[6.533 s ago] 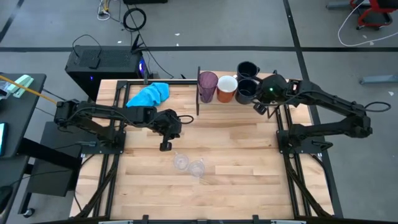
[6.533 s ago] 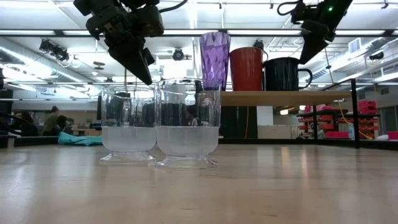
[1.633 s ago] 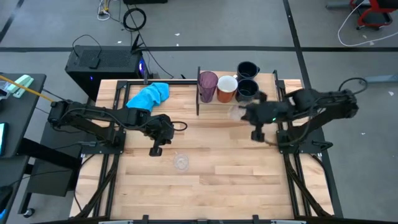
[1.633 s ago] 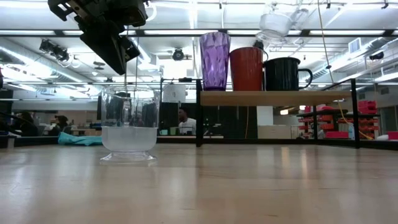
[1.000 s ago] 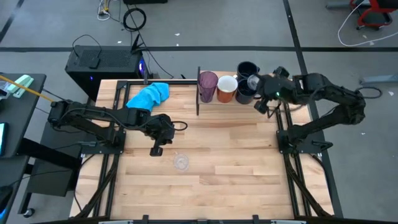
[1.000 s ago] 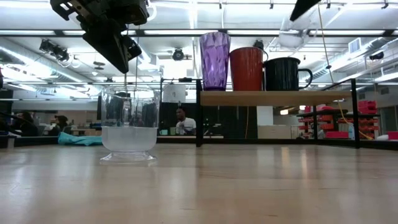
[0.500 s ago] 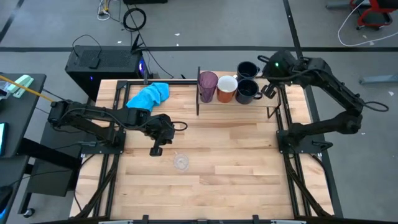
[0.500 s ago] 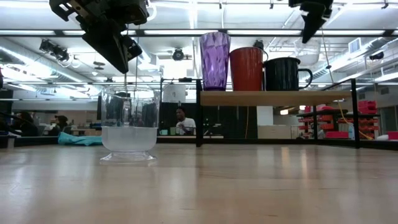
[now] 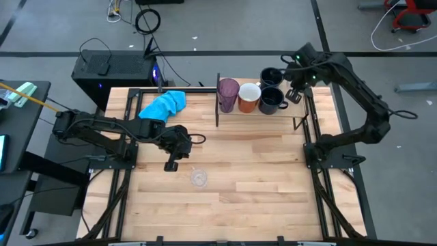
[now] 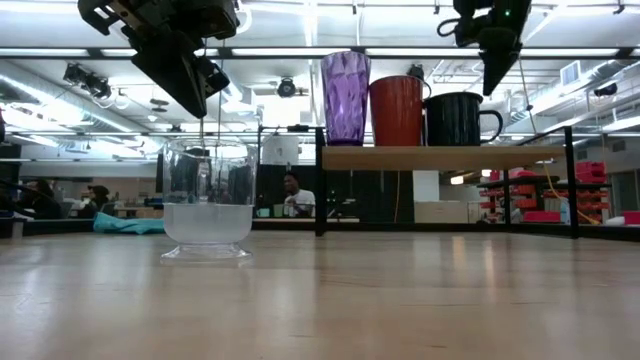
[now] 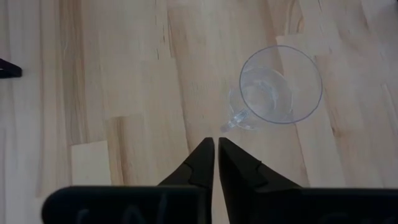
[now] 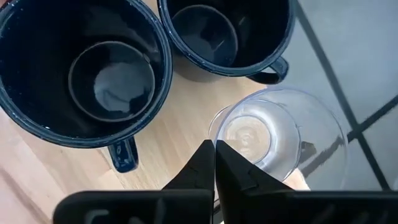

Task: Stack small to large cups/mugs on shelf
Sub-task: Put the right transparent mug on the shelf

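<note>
On the shelf stand a purple tumbler, an orange mug and two navy mugs. My right gripper hovers by the navy mugs at the shelf's right end, shut on a small clear glass. Another small clear glass rests upright on its base on the table. Beside and above it, my left gripper hangs shut and empty. My right gripper has the small clear glass by its rim, on the side nearest the navy mugs, at the fingertips. The fingers point down from above. The glass hangs mouth up, beside the mugs and partly past the shelf's end.
A blue cloth lies at the table's far left. A thin dark upright panel stands at the shelf's left end. Bare wood fills the table's middle and near half. People show in the room behind.
My right gripper, still shut on the glass, has turned a little but is still tilted. It has also come up a little above the navy mugs at the shelf's right end.
</note>
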